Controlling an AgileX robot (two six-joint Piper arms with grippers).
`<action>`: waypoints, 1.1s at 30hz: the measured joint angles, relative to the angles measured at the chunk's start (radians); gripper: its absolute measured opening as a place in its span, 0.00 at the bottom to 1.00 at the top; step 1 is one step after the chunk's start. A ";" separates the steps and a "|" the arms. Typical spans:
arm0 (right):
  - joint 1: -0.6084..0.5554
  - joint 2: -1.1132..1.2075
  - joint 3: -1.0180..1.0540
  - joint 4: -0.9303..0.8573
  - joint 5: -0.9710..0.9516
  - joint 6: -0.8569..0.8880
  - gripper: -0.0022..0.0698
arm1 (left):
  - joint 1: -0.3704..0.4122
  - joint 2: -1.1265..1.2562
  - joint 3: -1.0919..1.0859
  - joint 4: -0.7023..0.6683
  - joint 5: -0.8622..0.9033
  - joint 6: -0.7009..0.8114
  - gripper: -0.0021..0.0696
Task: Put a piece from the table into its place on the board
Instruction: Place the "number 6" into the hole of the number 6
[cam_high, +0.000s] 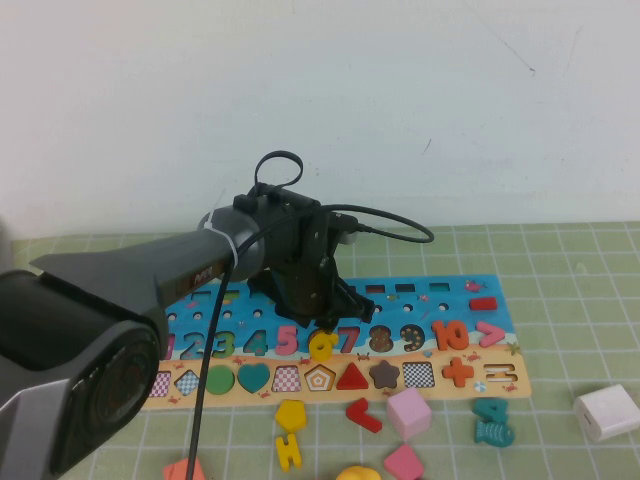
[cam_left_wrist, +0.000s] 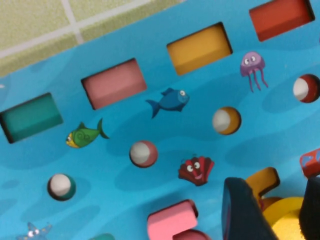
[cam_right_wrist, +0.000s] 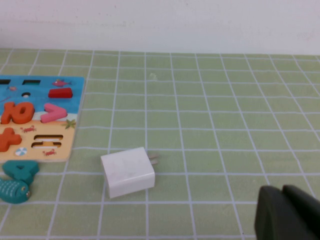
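Left gripper (cam_high: 322, 335) is over the board (cam_high: 440, 300), down at the numeral row, between the pink 5 (cam_high: 287, 340) and the red 7 (cam_high: 349, 338). Its fingers (cam_left_wrist: 247, 210) are closing on the yellow 6 (cam_high: 321, 346), one dark pad on each side. The 6 sits at its slot in the row; can't tell if it's fully seated.

Right gripper (cam_right_wrist: 287, 212) is off the board's right end, above the desk (cam_right_wrist: 225, 115), near the white charger (cam_right_wrist: 127, 171); fingers look pressed together.

On the desk just beside the board's tan edge: yellow pentagon (cam_high: 290, 413), yellow H piece (cam_high: 289, 451), red chevron (cam_high: 363, 414), pink cube (cam_high: 409, 412), teal fish (cam_high: 494, 433).
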 joint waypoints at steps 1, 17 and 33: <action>0.000 0.000 0.000 0.000 0.000 0.000 0.03 | 0.000 0.000 0.000 0.008 0.000 0.000 0.36; 0.000 0.000 0.000 0.000 0.000 0.000 0.03 | 0.000 -0.083 -0.002 -0.003 0.275 0.559 0.50; 0.000 0.000 0.000 0.000 0.000 0.000 0.03 | 0.000 -0.048 -0.002 -0.102 0.159 0.671 0.78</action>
